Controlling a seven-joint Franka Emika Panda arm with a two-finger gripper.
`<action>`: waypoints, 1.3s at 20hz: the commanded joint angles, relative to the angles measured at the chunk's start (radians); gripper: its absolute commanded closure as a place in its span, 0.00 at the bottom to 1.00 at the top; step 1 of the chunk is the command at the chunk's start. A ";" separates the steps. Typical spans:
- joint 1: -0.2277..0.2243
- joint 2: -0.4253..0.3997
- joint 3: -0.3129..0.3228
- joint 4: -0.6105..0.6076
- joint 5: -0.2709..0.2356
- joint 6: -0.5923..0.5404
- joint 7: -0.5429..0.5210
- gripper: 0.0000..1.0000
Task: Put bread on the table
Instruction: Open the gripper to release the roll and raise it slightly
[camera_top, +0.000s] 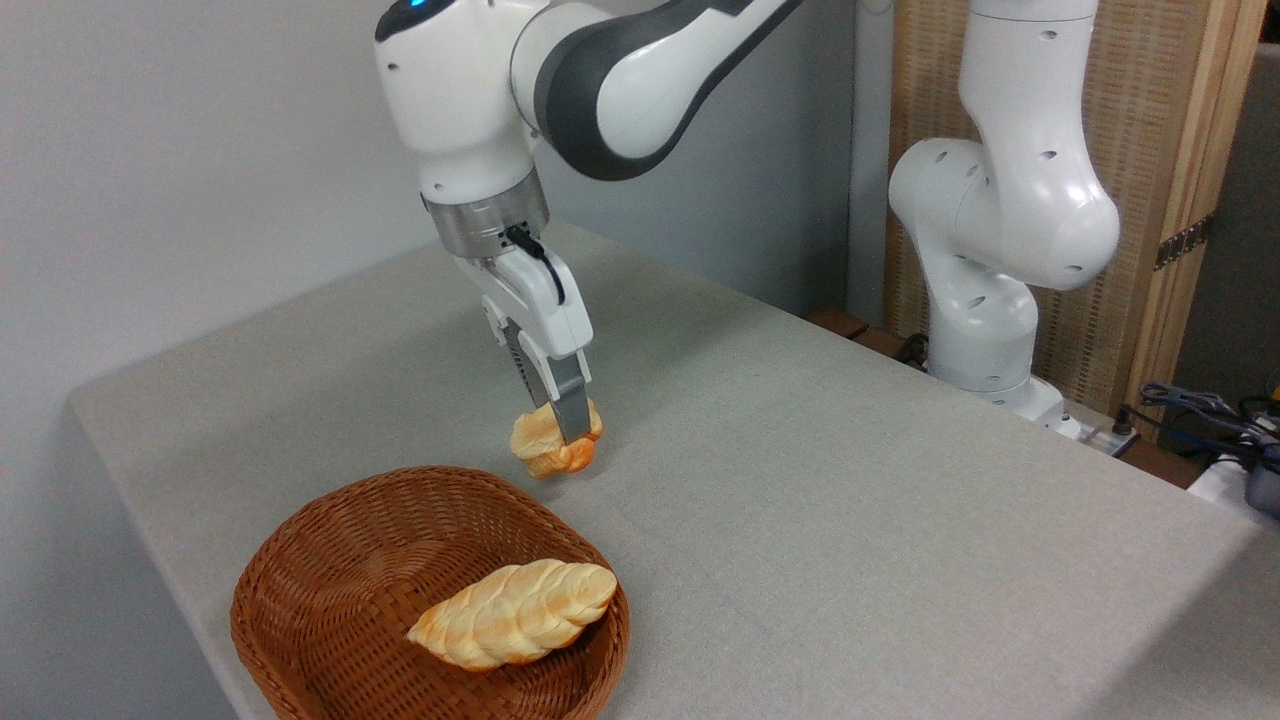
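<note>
One wicker basket (330, 590) nearest, holding one braided loaf (515, 612). One small bread (545, 445) just beyond the basket rim, low at the tabletop (850, 480), contact unclear, pinched between the fingers of the hand (562, 430). Two breads total, one arm.

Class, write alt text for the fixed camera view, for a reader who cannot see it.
A white robot arm's gripper is shut on a small golden bun just beyond a brown wicker basket, low over or touching a grey-beige table. A long braided loaf lies in the basket.
</note>
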 joint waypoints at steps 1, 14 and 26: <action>-0.006 0.010 0.008 0.005 -0.011 -0.008 0.015 0.00; -0.014 0.013 0.006 0.006 -0.002 0.001 0.013 0.00; -0.001 0.000 0.032 0.118 0.001 0.084 -0.039 0.00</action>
